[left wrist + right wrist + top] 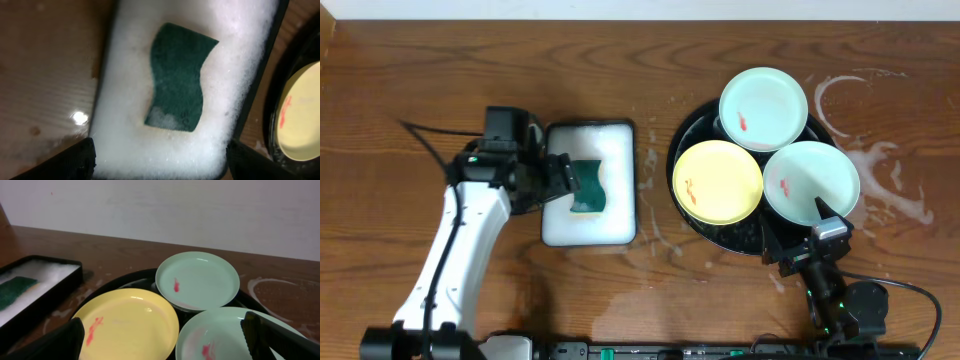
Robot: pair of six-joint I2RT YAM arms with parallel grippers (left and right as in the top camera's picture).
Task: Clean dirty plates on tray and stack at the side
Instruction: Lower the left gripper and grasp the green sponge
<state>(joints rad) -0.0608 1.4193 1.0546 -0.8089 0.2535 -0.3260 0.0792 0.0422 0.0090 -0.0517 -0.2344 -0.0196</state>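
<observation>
sponge first: open left gripper hangs over the wavy green scouring sponge; pinch across its narrow width (suds are slippery). three smeared small round plates sit on the glossy black round tray toward the table's right edge, right gripper open too.

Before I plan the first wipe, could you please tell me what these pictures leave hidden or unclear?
Black tray: overhead, the plates cover most of its floor.
Nearest mint plate: right wrist view, cut off by the bottom edge; overhead, the right gripper overlaps its rim.
Sponge: left wrist view, one corner is under foam; its underside is hidden.
Yellow plate: left wrist view, cut by the right edge.
</observation>
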